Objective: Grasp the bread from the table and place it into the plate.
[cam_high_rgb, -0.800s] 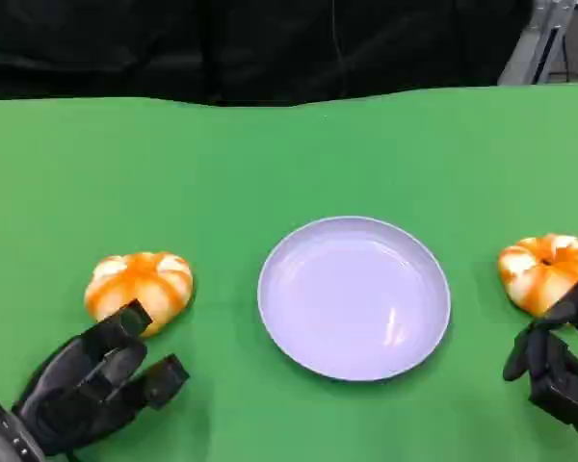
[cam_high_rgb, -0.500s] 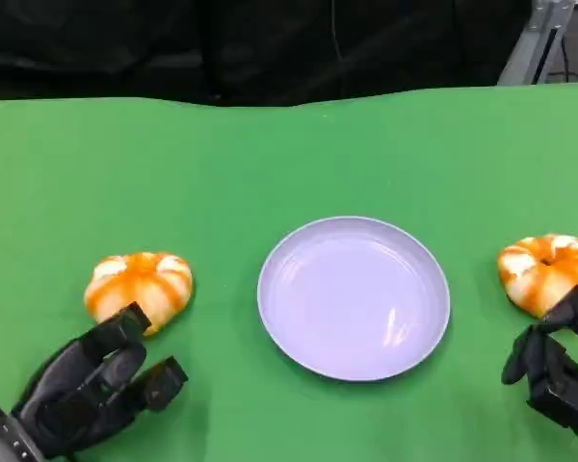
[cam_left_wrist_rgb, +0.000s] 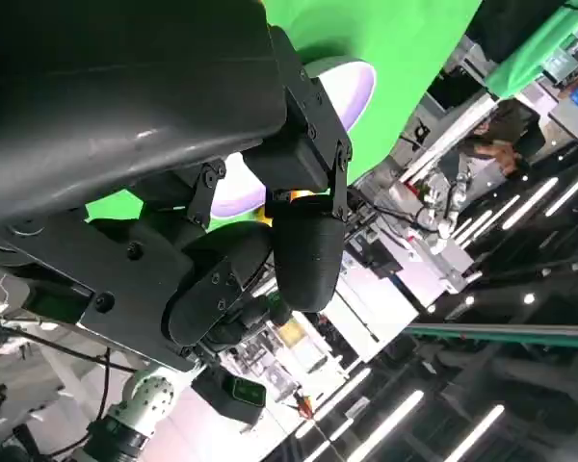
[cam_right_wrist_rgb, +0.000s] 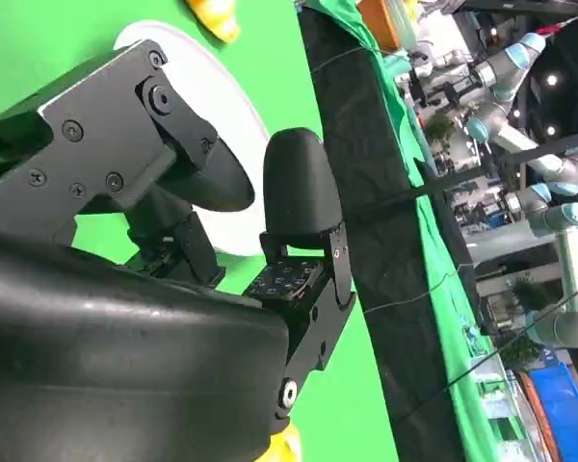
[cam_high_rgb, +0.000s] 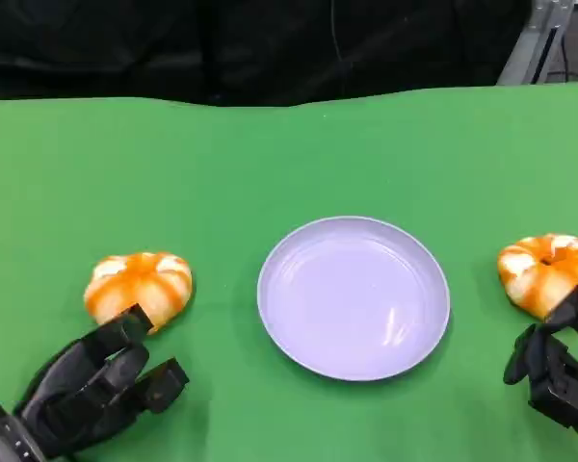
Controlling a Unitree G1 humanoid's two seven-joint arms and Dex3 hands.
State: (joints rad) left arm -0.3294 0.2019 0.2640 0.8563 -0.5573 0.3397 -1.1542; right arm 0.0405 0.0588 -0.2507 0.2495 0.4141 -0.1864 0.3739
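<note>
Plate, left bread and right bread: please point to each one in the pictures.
plate (cam_high_rgb: 299,356), head view, bare near rim.
left bread (cam_high_rgb: 140,284), head view, middle of its top.
right bread (cam_high_rgb: 539,269), head view, middle of its top.

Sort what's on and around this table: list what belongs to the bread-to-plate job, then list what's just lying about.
Part of the job:
- left bread, on the cloth by the left hand
- right bread, by the right hand
- plate, nothing on it, between the two breads

Just lying about:
- green tablecloth
- black backdrop
- metal stand at the far right corner
</note>
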